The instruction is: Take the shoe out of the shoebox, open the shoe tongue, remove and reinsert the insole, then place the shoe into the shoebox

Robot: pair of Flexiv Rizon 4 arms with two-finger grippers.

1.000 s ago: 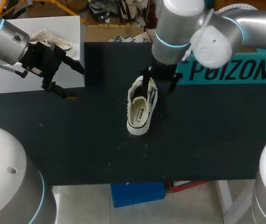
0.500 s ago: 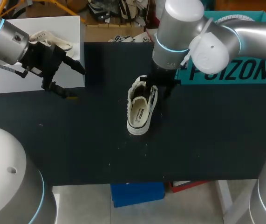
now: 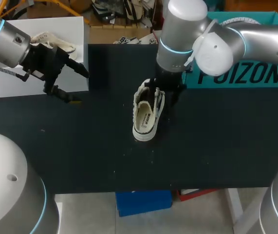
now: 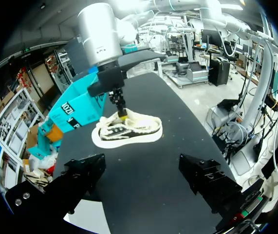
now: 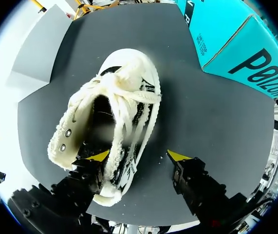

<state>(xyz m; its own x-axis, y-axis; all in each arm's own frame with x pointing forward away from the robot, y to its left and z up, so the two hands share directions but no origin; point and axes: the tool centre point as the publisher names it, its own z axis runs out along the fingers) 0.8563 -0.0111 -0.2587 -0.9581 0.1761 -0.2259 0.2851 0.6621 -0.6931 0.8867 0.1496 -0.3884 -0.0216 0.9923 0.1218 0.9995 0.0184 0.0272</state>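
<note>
shoe's (image 3: 147,113) out on the desk (image 3: 226,146); right claw (image 5: 139,156) straddles its side, fingers apart. next, i reckon: pinch the tongue (image 5: 120,126) open.

Bright overhead light, soft shadows, washed-out glare

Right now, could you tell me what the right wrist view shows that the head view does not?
Only the right wrist view: the right gripper with its yellow tips, one in the opening of the shoe, the other outside it over the table, clear of the shoe, with the striped side wall between them. Only the head view: the left gripper, open and empty, near the table's left side. Both: the shoe, the teal shoebox and the black table.
</note>
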